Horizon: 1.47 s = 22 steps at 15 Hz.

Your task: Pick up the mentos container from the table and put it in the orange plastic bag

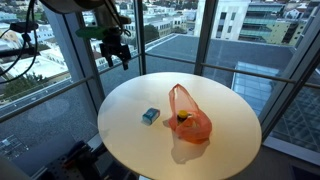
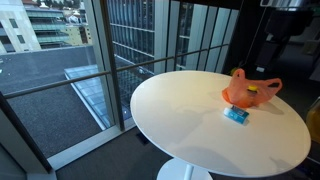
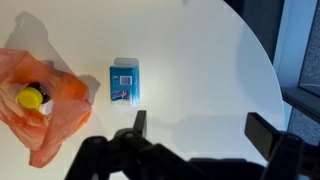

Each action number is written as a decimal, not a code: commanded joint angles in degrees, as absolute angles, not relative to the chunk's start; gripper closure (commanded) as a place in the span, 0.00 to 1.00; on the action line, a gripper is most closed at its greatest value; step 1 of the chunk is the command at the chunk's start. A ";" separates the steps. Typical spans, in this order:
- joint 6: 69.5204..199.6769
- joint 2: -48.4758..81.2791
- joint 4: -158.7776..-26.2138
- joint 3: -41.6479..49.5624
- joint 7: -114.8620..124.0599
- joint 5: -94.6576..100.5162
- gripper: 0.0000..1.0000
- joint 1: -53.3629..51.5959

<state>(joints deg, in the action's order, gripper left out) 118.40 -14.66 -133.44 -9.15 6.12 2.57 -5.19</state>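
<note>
The mentos container is a small blue box (image 3: 123, 80) lying flat on the round white table (image 3: 200, 60). It shows in both exterior views (image 1: 150, 116) (image 2: 236, 114). The orange plastic bag (image 3: 45, 100) lies right beside it, with a yellow-capped item (image 3: 32, 98) inside; it also shows in both exterior views (image 1: 189, 118) (image 2: 250, 90). My gripper (image 3: 200, 125) is open and empty, well above the table and offset from the box. In an exterior view the gripper (image 1: 114, 52) hangs high beyond the table's far-left edge.
The table stands beside floor-to-ceiling windows with dark frames (image 1: 205, 30) (image 2: 105, 60). The table's edge (image 3: 270, 80) curves close to the glass. A dark stand or equipment (image 2: 285, 40) stands behind the table.
</note>
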 commanded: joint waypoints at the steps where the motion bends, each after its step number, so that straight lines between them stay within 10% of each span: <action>1: 117.99 -9.79 -129.34 -7.63 8.52 2.64 0.00 -4.15; 22: 130.61 5.13 -128.45 -0.49 7.76 4.89 0.00 -1.48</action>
<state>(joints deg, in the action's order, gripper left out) 130.77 5.14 -128.54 -0.48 7.81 4.92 -1.49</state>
